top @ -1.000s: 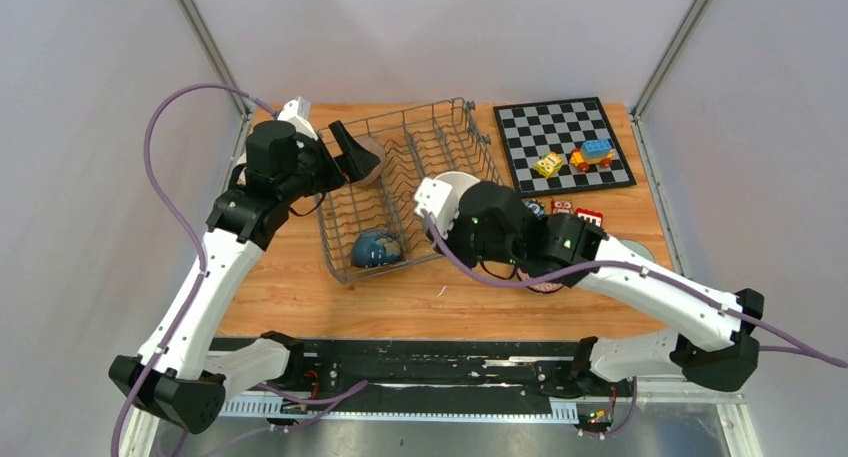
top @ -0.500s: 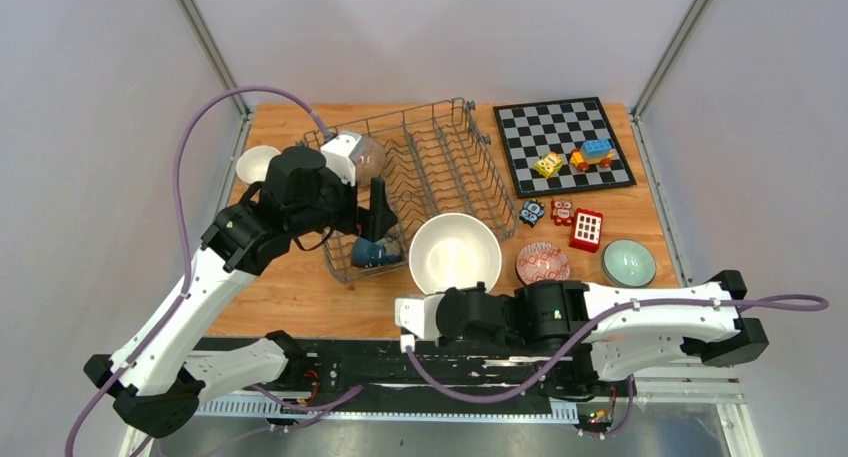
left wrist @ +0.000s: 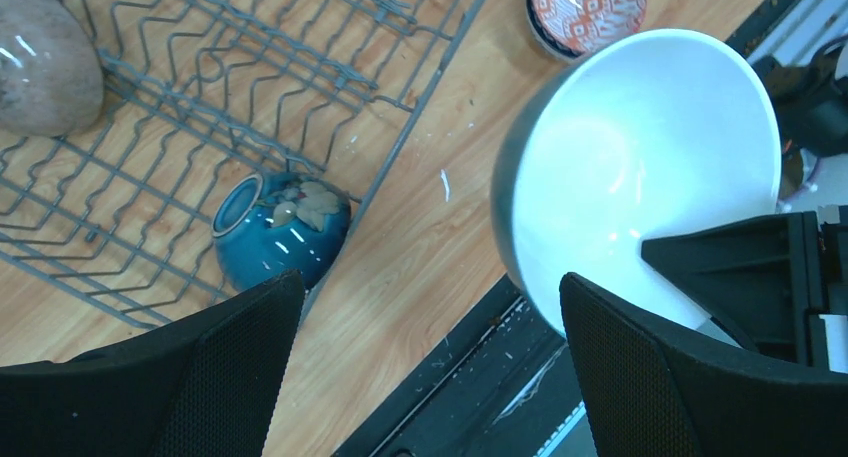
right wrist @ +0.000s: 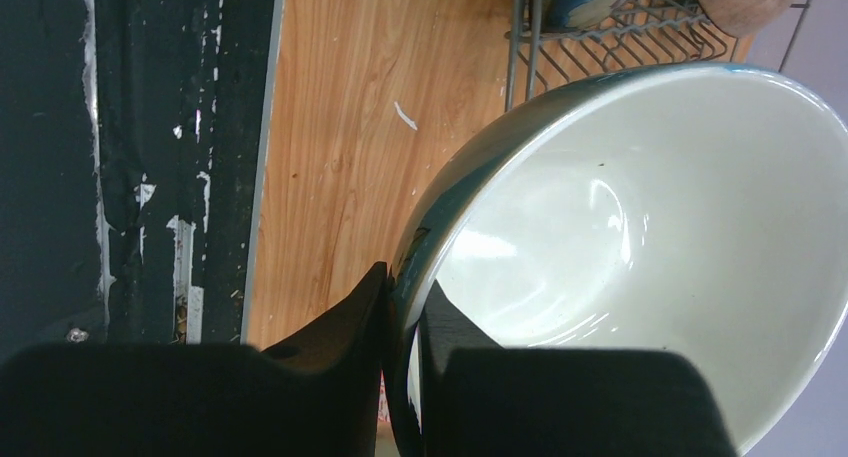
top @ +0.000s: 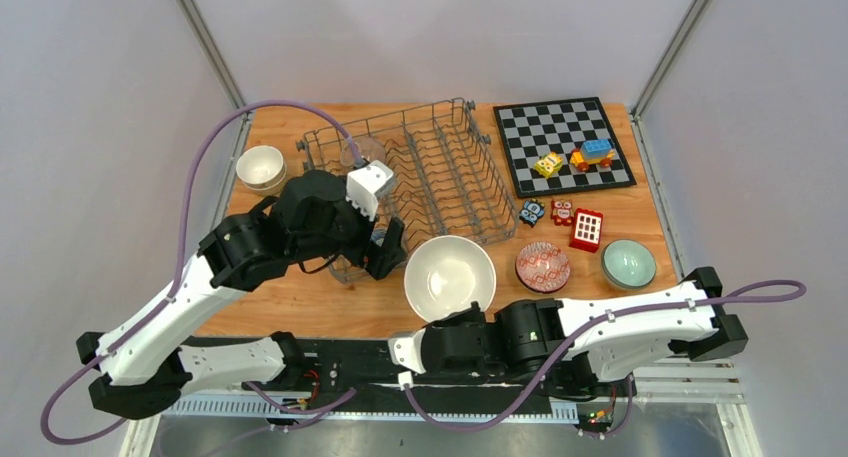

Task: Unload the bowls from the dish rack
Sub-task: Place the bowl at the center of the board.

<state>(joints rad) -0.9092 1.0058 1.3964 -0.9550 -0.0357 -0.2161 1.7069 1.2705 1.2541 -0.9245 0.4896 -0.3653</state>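
The grey wire dish rack (top: 440, 167) stands at the table's back centre. A blue bowl (left wrist: 283, 227) lies on its side in the rack's near left corner, and a brownish bowl (top: 362, 149) sits at its far left. My left gripper (top: 385, 254) hovers open and empty over that near corner; in its wrist view the gripper (left wrist: 430, 377) spans bare wood between the blue bowl and the white bowl. My right gripper (right wrist: 403, 317) is shut on the rim of a large white bowl (top: 450, 275), holding it in front of the rack.
A small white bowl (top: 262, 167) sits left of the rack. A red patterned bowl (top: 543, 266) and a pale green bowl (top: 628, 262) sit at the right front. A chessboard (top: 540, 127) with toy blocks lies at the back right; small toys (top: 587, 229) lie before it.
My right gripper pulled the white bowl out of the rack toward the table's front edge. My left gripper swung from the rack's far left to its near left corner.
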